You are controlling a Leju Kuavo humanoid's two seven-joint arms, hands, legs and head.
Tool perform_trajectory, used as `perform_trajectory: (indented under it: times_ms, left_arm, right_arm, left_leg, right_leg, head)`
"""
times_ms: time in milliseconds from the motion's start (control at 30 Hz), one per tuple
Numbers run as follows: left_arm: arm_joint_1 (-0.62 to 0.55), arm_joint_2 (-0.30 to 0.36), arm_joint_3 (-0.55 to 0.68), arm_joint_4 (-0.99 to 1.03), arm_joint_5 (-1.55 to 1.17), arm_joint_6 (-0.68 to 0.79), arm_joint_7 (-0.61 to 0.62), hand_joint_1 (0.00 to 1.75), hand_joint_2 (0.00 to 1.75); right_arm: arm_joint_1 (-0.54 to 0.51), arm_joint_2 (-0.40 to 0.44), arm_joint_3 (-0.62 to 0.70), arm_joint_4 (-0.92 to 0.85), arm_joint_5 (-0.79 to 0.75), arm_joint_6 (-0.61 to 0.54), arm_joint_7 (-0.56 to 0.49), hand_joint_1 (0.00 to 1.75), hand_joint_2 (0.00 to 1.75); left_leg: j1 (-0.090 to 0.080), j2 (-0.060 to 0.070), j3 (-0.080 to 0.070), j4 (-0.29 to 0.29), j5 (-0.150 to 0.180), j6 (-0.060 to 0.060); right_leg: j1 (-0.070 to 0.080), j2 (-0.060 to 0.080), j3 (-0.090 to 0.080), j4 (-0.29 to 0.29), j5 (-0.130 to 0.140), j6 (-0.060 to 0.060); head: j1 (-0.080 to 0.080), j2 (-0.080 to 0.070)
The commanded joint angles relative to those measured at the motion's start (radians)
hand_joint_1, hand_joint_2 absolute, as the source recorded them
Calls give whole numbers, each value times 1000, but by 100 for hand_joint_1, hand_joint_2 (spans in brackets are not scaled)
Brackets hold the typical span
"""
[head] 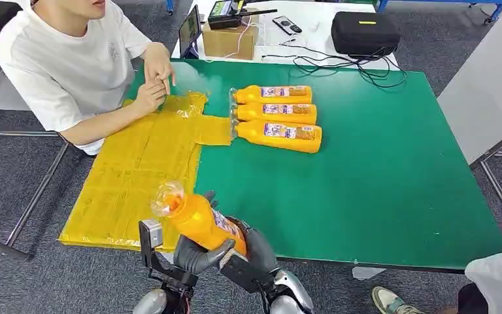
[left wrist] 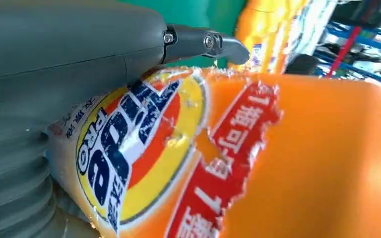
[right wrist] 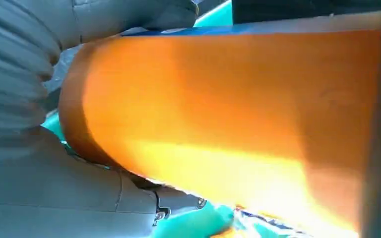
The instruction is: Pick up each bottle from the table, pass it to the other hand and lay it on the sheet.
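Head view: from high on my body, facing forward and down over the green table [head: 392, 196]. Left wrist view: pressed close against the orange bottle [left wrist: 287, 163] label. Right wrist view: equally close, against that bottle's plain side. All three views share this bottle.

You get even, bright overhead light on the green table [head: 399, 183], while both wrist views blur up close.
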Motion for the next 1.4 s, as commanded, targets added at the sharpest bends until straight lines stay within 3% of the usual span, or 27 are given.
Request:
perform_trajectory:
  times_ms: [33,167,200,233,267,300,367,400,1000,1100,1200,1233,1300,1400]
  left_arm:
    - [-33,17,9,-61,-23,-56,-27,0,175]
    - [-49,10,2,-35,-45,-69,-24,0,175]
    - [-59,6,-4,-15,-49,-76,-26,10,175]
    - [-62,6,-8,-7,-53,-78,-29,106,175]
    - [-61,4,-9,-5,-53,-78,-29,141,175]
    - [-65,1,-9,6,-49,-81,-26,175,175]
    - [-66,0,-9,12,-48,-81,-27,175,175]
    - [-66,-1,-8,15,-46,-82,-30,175,175]
    - [-76,-28,70,30,128,-183,57,175,175]
    - [-104,-1,99,31,-2,-102,-5,175,175]
    - [-170,73,75,105,-477,285,-31,175,175]
    - [-175,83,97,120,-564,346,-49,175,175]
    - [-170,100,129,126,-662,379,-42,175,175]
    - [-160,105,180,115,-771,418,2,175,175]
  right_arm:
    - [-1,-13,75,69,-10,35,-22,175,175]
    - [-10,-8,73,79,-12,50,-27,175,175]
    - [-16,-5,76,82,-11,56,-27,175,175]
    - [-18,-3,77,83,-12,58,-27,171,175]
    - [-20,0,78,82,-11,59,-27,129,175]
    - [-20,2,75,81,-15,58,-25,0,175]
    - [-20,4,75,81,-18,60,-24,0,175]
    - [-22,6,77,80,-19,61,-20,0,0]
    - [-12,11,8,50,-80,-26,-87,0,0]
    - [-3,-4,-26,20,-100,-33,-117,0,0]
    - [57,-16,-119,-67,-120,-129,-151,0,0]
    - [85,-23,-159,-114,-136,-142,-160,0,0]
    - [127,-28,-228,-193,-159,-188,-178,0,0]
    - [170,-28,-319,-271,-194,-208,-196,0,0]
  left_leg:
    - [1,-1,3,0,-1,-1]
    - [1,-2,2,0,0,-1]
    - [1,-3,3,0,-1,-1]
    - [1,-2,2,-1,0,-1]
    - [1,-2,2,-1,0,-1]
    - [1,-2,3,0,-1,-1]
    - [1,-2,2,0,0,-1]
    - [1,-3,3,-1,-1,-1]
    - [1,-1,4,0,-1,-1]
    - [1,-2,3,0,-1,-1]
    - [1,-3,2,-1,0,-1]
    - [1,-4,3,-1,0,-1]
    - [2,-4,8,-2,-1,-3]
    - [1,-3,4,-2,0,-1]
  right_leg:
    - [1,-2,3,-1,-1,-2]
    - [1,-3,2,-1,-1,-2]
    - [1,-4,4,-1,-2,-2]
    - [1,-3,3,-1,-1,-2]
    - [1,-3,2,-1,-1,-1]
    - [2,-3,4,-1,-1,-2]
    - [1,-3,2,-1,-1,-1]
    - [1,-4,4,-1,-2,-2]
    - [1,-2,4,-1,-2,-2]
    - [1,-3,4,0,-2,-2]
    - [1,-3,3,-1,-1,-2]
    - [1,-5,4,-1,-1,-2]
    - [2,-6,10,-2,-3,-5]
    - [1,-3,4,-1,-2,-3]
  head:
    - [0,0]
    - [0,0]
    - [0,0]
    - [0,0]
    - [0,0]
    - [0,0]
    - [0,0]
    - [0,0]
    - [0,0]
    - [0,0]
    - [0,0]
    - [0,0]
    - [0,0]
    - [0,0]
